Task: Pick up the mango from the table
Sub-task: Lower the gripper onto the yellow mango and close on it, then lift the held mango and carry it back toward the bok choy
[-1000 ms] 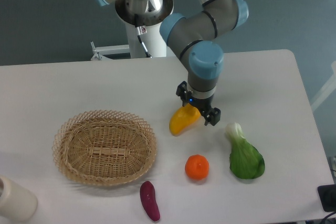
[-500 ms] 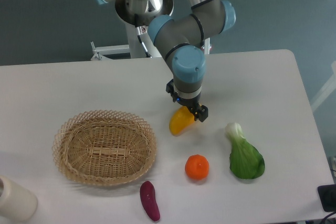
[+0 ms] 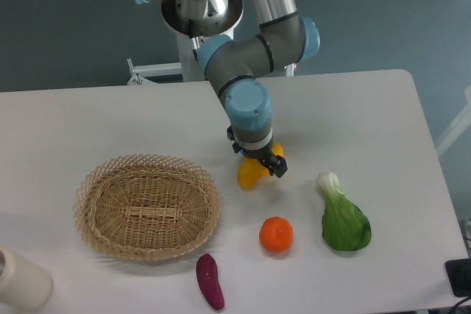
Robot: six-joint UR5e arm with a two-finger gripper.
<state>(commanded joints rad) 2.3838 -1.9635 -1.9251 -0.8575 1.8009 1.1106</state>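
The arm is built of silver-grey metal tubes joined by rounded joints with light blue caps and black seam rings. A round silver base flange sits at the back, with a thin cable beside it. The tool is small, black, with 2 fingers.

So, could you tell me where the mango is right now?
The mango lies on the table near its middle, right of the wicker basket and above the orange, under the gripper.

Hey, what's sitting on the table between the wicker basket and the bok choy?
In the camera view, the mango lies between the wicker basket and the bok choy, with the gripper right over it.
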